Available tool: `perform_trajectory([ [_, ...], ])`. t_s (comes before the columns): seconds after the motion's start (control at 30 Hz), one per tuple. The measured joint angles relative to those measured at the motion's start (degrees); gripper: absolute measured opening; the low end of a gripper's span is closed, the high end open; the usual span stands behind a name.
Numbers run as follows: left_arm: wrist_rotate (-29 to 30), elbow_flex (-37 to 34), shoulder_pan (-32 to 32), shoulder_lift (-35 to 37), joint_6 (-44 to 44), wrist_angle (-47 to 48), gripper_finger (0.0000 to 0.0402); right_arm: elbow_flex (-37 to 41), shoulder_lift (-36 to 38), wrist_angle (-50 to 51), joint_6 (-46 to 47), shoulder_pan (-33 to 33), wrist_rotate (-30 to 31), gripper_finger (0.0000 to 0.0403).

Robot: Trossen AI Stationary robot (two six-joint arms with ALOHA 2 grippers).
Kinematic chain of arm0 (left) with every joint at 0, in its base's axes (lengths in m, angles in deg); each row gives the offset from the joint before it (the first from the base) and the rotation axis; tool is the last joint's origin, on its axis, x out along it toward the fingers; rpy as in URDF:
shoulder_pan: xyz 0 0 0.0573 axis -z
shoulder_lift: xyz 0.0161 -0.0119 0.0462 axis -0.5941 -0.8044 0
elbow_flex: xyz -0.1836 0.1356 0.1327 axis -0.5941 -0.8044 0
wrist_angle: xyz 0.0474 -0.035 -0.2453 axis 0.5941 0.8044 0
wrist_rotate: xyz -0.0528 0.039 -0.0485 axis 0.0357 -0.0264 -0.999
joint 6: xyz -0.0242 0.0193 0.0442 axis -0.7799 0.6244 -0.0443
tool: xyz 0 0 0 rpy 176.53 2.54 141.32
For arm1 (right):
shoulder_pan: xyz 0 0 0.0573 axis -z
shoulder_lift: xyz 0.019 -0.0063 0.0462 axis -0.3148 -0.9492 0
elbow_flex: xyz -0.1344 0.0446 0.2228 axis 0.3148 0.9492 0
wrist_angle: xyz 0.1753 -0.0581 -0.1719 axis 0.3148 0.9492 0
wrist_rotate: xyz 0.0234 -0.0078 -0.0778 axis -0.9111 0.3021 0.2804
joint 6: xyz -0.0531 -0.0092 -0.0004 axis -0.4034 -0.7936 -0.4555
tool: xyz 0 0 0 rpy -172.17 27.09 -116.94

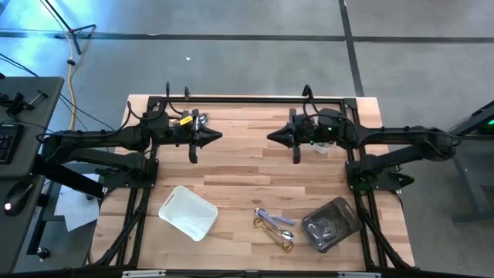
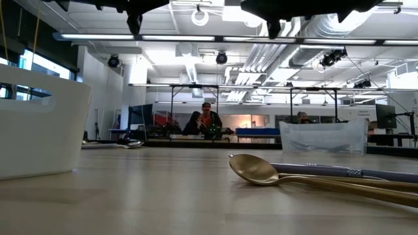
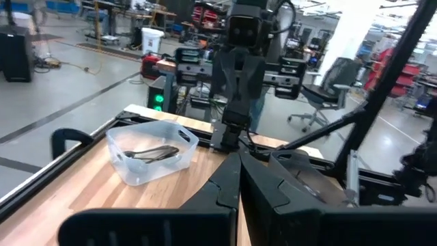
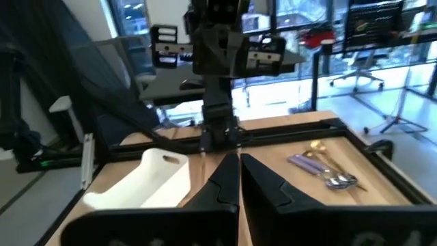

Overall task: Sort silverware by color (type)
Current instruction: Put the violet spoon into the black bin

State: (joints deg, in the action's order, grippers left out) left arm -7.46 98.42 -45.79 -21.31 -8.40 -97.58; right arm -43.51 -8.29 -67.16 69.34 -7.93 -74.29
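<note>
Silverware [image 1: 275, 227]: a small cluster of gold, silver and purple-handled pieces lying loose on the desk [image 1: 247, 166], near edge, right of centre, between the white and dark trays; in the low view a gold spoon [image 2: 258, 171] lies bowl-up in front of a purple-handled piece [image 2: 339, 172].
Dark tray [image 1: 330, 224]: near right corner of the desk, just right of the loose pieces.
Clear tray: far side, right of centre, under the right arm, with dark utensils [image 3: 151, 153] inside it.
White tray [image 1: 187, 212]: near side, left of centre, well apart from the loose silverware.
Left hand [image 1: 218, 137]: clenched and grasping nothing, raised above the far half of the desk, left of centre, tip pointing toward the middle.
Right hand [image 1: 271, 137]: clenched and grasping nothing, raised above the far half, right of centre, tip facing the left hand across a gap.
Background: people [image 2: 205, 121] seated at a bench far across the room in the low view.
</note>
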Motion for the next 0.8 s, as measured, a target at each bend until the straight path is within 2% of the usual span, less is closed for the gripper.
perform_trajectory([
  [0.17, -0.7, 0.0, 0.0, 0.0, 2.1, 0.0, 0.0000, -1.2, -2.7, -0.2, 0.0, 0.0, -1.5, 0.0000],
  [0.8, -3.2, -0.1, 0.0, 0.0, 3.3, -4.5, 0.0000, -1.3, -2.8, -1.0, 0.0, 0.0, -1.6, 0.0000],
])
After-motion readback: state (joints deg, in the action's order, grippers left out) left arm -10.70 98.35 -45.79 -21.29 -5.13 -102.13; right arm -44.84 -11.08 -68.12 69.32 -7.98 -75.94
